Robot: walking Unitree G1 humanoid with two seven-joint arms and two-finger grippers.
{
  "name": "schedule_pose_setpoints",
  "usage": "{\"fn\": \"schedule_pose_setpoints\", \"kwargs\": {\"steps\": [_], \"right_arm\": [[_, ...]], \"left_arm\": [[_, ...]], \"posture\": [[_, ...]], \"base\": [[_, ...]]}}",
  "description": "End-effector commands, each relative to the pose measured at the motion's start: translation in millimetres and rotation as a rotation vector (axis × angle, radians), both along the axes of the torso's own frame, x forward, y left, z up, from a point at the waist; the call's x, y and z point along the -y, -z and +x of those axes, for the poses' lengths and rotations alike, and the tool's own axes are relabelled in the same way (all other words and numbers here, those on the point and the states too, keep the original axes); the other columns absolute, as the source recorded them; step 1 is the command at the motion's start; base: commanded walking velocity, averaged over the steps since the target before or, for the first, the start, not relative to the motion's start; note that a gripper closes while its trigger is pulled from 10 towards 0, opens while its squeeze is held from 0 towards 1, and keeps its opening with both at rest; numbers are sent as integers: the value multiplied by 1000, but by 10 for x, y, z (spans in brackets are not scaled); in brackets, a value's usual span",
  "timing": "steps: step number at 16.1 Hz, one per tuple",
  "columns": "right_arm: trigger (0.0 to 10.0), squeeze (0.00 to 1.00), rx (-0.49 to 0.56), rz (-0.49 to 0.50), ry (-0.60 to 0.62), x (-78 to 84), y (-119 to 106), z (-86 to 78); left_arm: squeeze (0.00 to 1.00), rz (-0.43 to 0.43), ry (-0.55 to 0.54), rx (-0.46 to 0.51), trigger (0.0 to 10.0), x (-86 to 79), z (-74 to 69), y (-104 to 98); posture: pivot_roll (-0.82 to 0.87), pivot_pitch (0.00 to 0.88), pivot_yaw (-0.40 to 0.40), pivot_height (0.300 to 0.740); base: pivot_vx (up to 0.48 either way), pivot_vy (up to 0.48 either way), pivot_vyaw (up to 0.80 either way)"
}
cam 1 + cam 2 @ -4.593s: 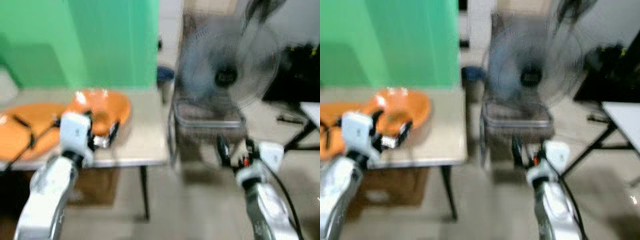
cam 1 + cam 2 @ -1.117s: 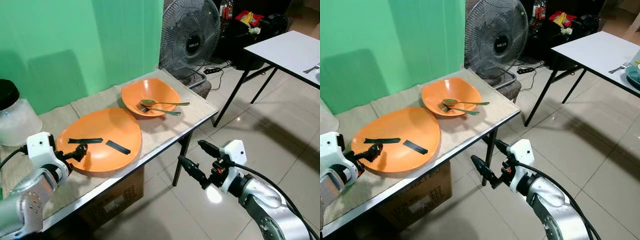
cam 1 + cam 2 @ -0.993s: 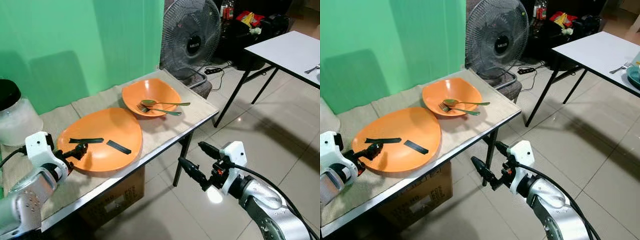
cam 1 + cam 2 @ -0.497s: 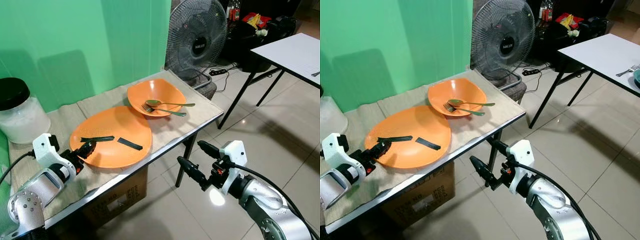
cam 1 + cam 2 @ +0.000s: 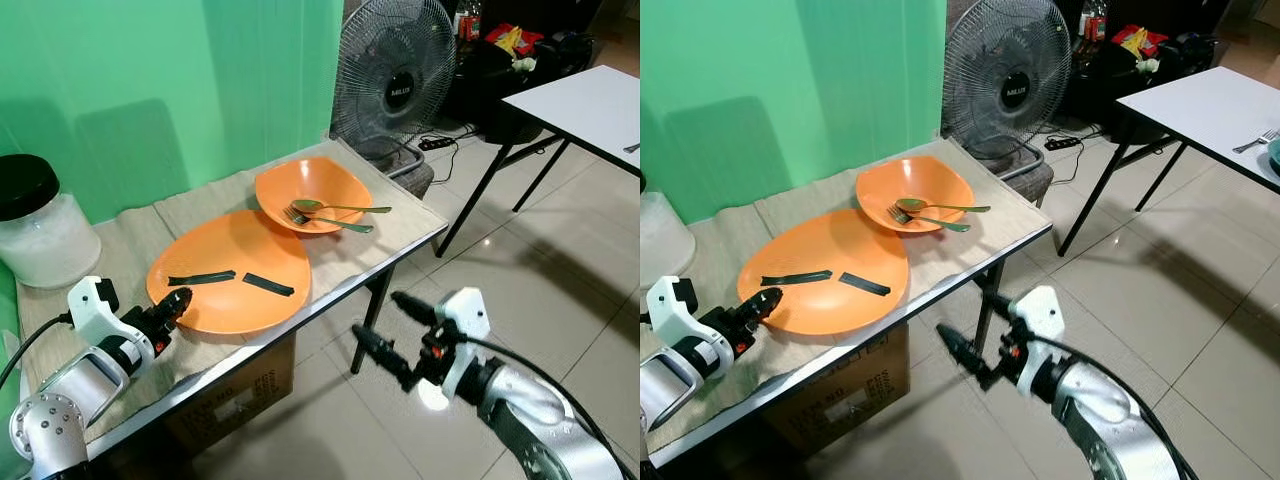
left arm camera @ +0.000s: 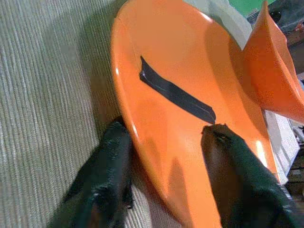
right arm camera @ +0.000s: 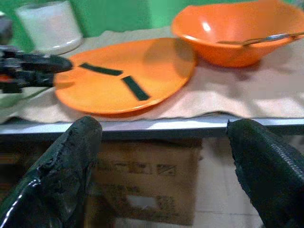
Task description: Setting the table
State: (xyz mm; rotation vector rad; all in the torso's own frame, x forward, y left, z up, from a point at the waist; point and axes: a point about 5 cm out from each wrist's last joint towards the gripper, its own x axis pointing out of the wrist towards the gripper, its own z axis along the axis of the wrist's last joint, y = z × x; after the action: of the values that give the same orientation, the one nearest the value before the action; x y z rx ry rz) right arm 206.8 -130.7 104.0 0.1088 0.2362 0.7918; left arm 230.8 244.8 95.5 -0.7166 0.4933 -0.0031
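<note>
Our left hand (image 6: pixel 166 171) straddles the near rim of the orange plate (image 5: pixel 235 275) on the table (image 5: pixel 400 225), fingers apart, one above, one beneath. We should close squarely before lifting. Our right hand (image 5: pixel 975 345) hangs released off the table's edge.

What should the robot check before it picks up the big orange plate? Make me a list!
1. Left gripper fingers straddle the plate rim: ok.
2. Fingers closed on the rim: not ok, there are gaps.
3. Two black strips could slide off when it is lifted: not ok, loose or stuck cannot tell.
4. Bowl with fork and spoon touches the plate: cannot tell.
5. Right gripper is off the table, over the floor: ok.
</note>
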Motion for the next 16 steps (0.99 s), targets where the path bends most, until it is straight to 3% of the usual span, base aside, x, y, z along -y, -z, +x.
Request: {"fn": "schedule_pose_setpoints", "kwargs": {"steps": [1, 4, 9, 12, 16], "right_arm": [[10000, 0, -1, -5, -37, -3, -24, -21], [10000, 0, -50, -14, -162, -19, -8, -104], [10000, 0, -56, -14, -178, -32, -7, -93], [10000, 0, -56, -15, -182, -40, -3, -93], [10000, 0, -54, -19, -173, -43, 13, -101]], "left_arm": [[0, -50, 47, -45, 0, 106, -19, 96], [0, -85, 18, -29, 0, 79, -50, 112], [0, -136, -18, 44, 0, 17, -108, 71], [0, -154, -30, 115, 0, -36, -121, 4], [0, -179, -64, 299, 0, -210, -137, -213]], "posture": [[-72, 0, -52, 740], [-65, 0, -61, 740], [-52, 0, -73, 740], [-50, 0, -73, 740], [-51, 0, -74, 740]], "base": [[0, 0, 0], [0, 0, 0], [0, 0, 0], [0, 0, 0], [0, 0, 0]]}}
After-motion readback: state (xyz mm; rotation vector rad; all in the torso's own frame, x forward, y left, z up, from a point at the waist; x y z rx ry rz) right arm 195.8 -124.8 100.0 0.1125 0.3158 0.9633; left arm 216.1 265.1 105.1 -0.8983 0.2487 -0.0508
